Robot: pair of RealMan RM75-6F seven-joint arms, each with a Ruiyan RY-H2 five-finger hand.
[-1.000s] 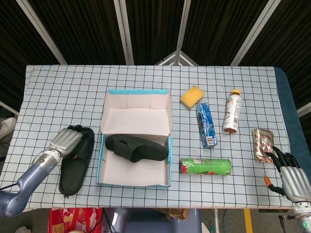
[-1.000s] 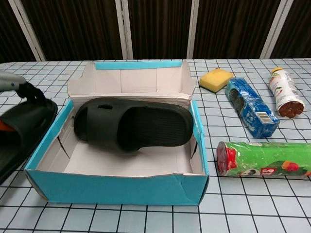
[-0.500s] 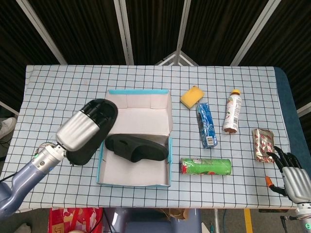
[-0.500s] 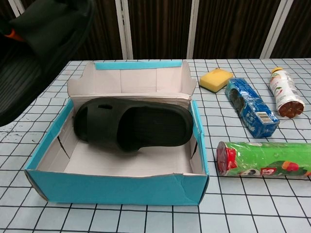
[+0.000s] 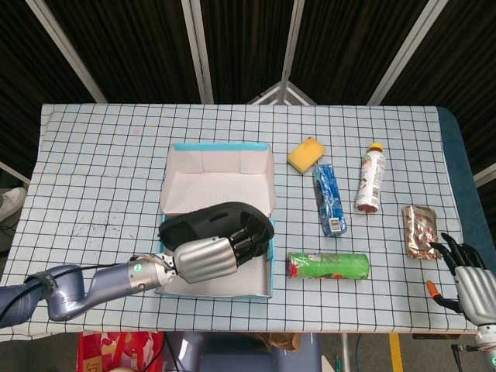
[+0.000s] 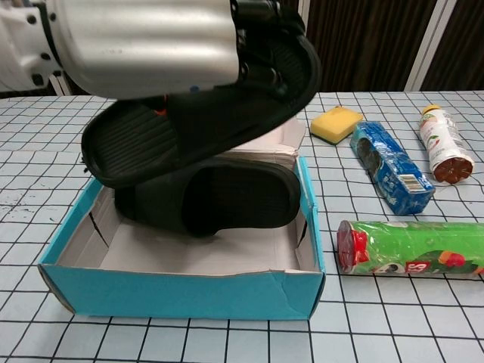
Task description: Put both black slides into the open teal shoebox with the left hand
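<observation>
We see the left hand (image 6: pixel 144 41) holding one black slide (image 6: pixel 189 125) up in the air over the open teal shoebox (image 6: pixel 181 291). Its fingers (image 6: pixel 261 45) are curled around the shoe, and the ribbed footbed faces us in the chest view. The shoe is tilted, with one end higher than the other. From the head view, the left hand (image 5: pixel 205 258) and its slide (image 5: pixel 225 221) are above the front part of the box (image 5: pixel 263 291).

The other black slide (image 6: pixel 227 197) already lies inside the box, right under the held one.

The right hand (image 5: pixel 471 279) is near the table's right edge, well apart from the box. It holds nothing and its fingers are spread a little.

A green tube (image 5: pixel 329 266) lies just beside the box on its right. A yellow sponge (image 5: pixel 306 155), a blue packet (image 5: pixel 329 198) and a bottle (image 5: pixel 370 178) lie farther back.
</observation>
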